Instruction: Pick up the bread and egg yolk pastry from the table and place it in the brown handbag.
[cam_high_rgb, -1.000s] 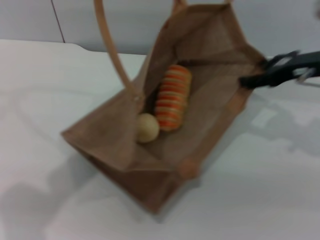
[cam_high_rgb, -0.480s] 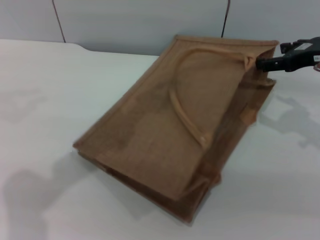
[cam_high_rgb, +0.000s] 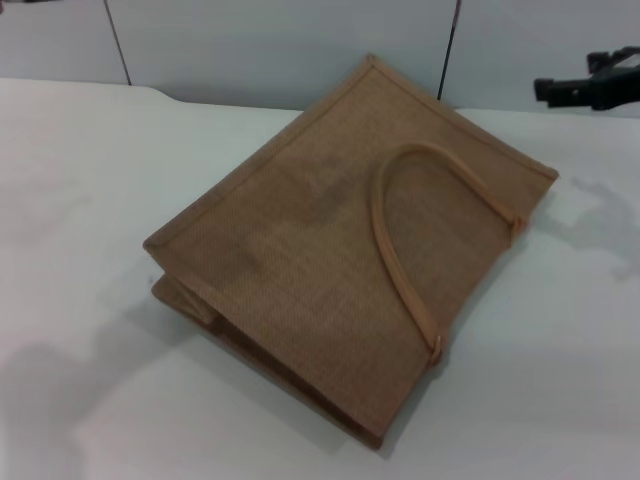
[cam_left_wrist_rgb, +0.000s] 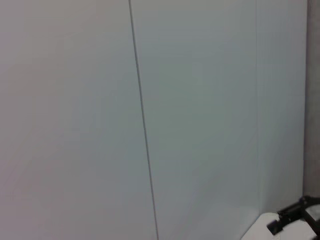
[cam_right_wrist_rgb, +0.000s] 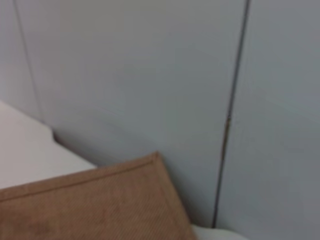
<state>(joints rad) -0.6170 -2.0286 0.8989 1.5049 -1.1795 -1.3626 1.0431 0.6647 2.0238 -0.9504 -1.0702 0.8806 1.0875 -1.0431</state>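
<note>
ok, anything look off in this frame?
Yes. The tan-brown woven jute handbag lies collapsed flat on the white table, one webbing handle draped over its upper face, mouth shut. No bread or pastry is visible. The right pincer hovers clear of its far corner.

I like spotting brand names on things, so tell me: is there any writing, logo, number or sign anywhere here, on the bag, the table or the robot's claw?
None can be read.
Brown handbag: plain woven cloth lying flat, with a handle across it, no print or tag showing.
Table: bare white, no marks.
Wall panels: plain, only seams.
Right gripper: dark, up by the wall past the bag's far corner, no lettering to make out.
</note>
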